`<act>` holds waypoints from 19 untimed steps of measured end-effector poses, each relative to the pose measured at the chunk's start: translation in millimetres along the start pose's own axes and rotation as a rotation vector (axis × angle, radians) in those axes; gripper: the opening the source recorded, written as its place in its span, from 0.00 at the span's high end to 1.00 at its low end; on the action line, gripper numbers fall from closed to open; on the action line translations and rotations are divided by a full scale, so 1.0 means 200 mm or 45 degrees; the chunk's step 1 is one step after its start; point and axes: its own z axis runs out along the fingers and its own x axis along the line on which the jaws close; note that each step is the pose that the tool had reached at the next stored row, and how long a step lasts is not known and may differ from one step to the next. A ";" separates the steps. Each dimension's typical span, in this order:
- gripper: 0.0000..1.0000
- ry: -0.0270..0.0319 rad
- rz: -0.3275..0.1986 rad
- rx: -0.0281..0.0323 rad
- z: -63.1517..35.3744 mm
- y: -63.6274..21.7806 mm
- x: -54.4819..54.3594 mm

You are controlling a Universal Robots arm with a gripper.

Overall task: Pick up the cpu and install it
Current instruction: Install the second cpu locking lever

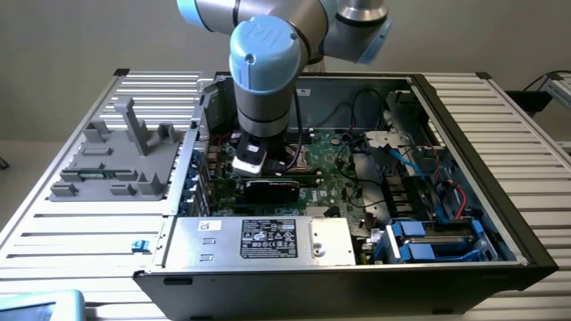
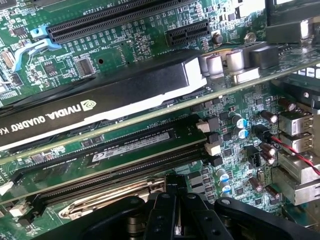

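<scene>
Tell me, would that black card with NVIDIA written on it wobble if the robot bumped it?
Probably not much. The NVIDIA card stands on its edge among the motherboard slots, so it looks held in place. It looks like a stiff, boxy slab, likely rigid rather than floppy. A hard bump might still harm it, since small parts crowd around it.

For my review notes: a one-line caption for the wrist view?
Shut gripper low over the motherboard, beside memory slots and a graphics card.

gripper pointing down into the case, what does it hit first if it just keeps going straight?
Most likely the metal socket frame on the motherboard, right under the shut gripper. The memory stick sits just beside that line. Depth is unclear.
</scene>
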 end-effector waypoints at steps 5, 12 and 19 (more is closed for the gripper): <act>0.89 0.0000 0.000 0.0000 0.000 0.002 0.00; 0.89 0.0002 0.000 -0.0005 -0.003 0.005 0.00; 0.89 0.0009 0.000 -0.0022 -0.077 -0.018 -0.01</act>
